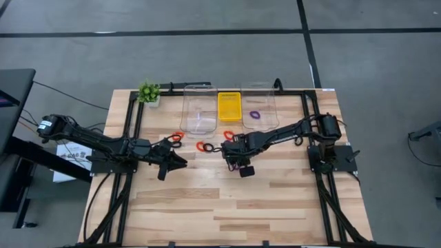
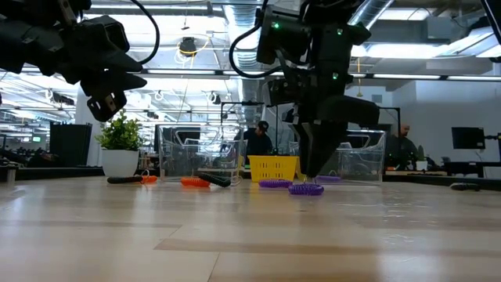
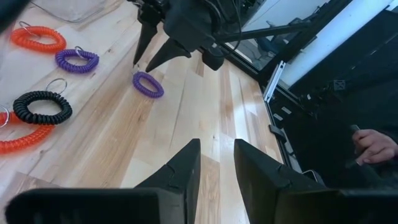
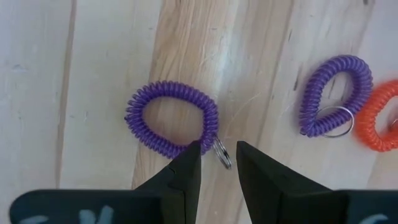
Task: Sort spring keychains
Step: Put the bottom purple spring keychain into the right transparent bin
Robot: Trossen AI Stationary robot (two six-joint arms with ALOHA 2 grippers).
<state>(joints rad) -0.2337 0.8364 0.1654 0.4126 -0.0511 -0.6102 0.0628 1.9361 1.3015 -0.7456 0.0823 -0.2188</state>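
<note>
Several spring keychains lie flat on the wooden table: a purple one [image 4: 172, 121] with a metal ring [image 4: 221, 154], a second purple [image 4: 334, 93] beside an orange one [image 4: 380, 118], and a black one [image 3: 42, 107] among orange ones [image 3: 38, 38]. Another purple coil [image 1: 254, 114] lies in the right clear container [image 1: 258, 103]. My right gripper [image 4: 216, 149] is open and points down just above the first purple coil [image 2: 305, 189], its fingers on either side of the ring, touching nothing. My left gripper [image 3: 216, 163] is open and raised over the table [image 1: 172, 160].
Two clear containers [image 1: 198, 110] flank a yellow tray [image 1: 229, 107] at the far edge, and a small green plant [image 1: 149, 93] stands to their left. Bare wood [image 1: 234, 207] stretches toward the near edge. A person's hand [image 3: 373, 146] shows beyond the table.
</note>
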